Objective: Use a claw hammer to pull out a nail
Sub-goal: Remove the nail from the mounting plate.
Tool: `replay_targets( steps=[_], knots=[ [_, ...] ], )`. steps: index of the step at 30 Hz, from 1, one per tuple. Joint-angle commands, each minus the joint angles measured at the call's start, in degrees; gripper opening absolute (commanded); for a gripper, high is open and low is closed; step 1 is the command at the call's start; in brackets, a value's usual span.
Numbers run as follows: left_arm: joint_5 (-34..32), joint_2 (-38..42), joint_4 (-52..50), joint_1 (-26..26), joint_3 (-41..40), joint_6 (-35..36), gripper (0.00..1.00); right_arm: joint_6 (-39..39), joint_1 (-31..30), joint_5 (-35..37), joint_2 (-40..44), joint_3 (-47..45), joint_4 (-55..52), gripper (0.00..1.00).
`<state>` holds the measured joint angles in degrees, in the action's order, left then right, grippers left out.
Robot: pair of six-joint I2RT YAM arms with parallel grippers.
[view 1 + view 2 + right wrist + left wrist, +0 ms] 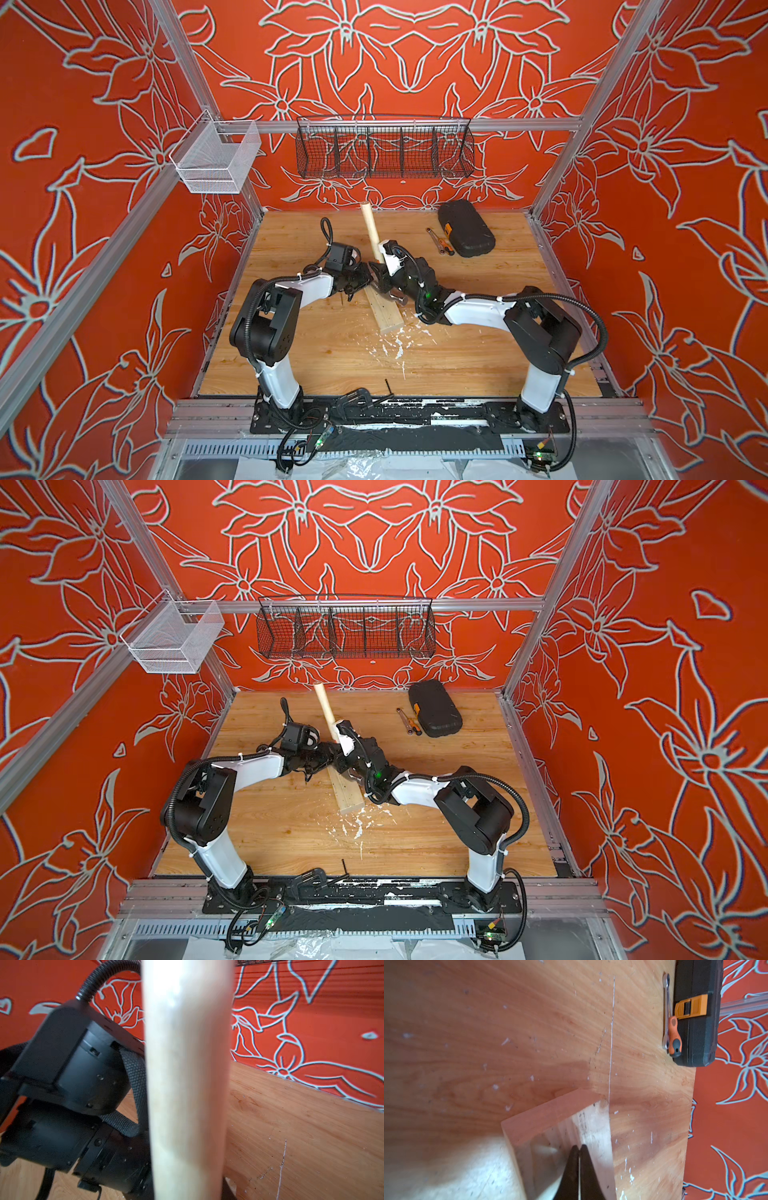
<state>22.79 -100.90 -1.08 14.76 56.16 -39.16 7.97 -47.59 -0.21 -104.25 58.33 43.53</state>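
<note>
In both top views, my right gripper (384,276) clamps the claw hammer (371,230), its head down on the wood block (388,320) mid-way across the surface (478,332). Left wrist view: my left gripper (579,1148), pinched shut, presses the block. Right wrist view: the handle (187,1084) looms; nail unseen, pull apparently unfinished.

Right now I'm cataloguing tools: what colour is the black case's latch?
Orange; the latch shows best in the left wrist view.
</note>
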Motion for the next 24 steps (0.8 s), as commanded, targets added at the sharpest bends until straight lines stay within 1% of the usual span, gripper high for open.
replay_targets(
  steps=[1,7,10,12,17,24],
  knots=[
    [0.5,0.8,-14.9,2.2,-3.9,2.2,0.11,2.9,-0.5,1.9,2.2,1.1,16.2,0.0],
    [0.8,6.2,-16.2,3.1,-6.0,2.6,0.16,3.2,-1.0,3.6,0.2,-1.2,19.3,0.0],
    [0.8,7.1,-16.2,3.4,-6.7,2.5,0.17,1.9,-1.1,4.5,-0.6,-0.7,19.6,0.0],
    [0.9,6.8,-16.2,3.5,-6.8,2.4,0.17,-0.1,-1.0,4.9,-0.6,1.6,17.0,0.0],
    [0.5,6.6,-15.3,3.6,-7.1,1.7,0.18,-2.3,-0.1,4.3,-1.8,9.1,9.8,0.0],
    [1.0,5.8,-11.6,3.5,-7.4,-0.5,0.19,-2.9,0.6,5.4,-3.4,13.3,7.6,0.0]
  ],
)
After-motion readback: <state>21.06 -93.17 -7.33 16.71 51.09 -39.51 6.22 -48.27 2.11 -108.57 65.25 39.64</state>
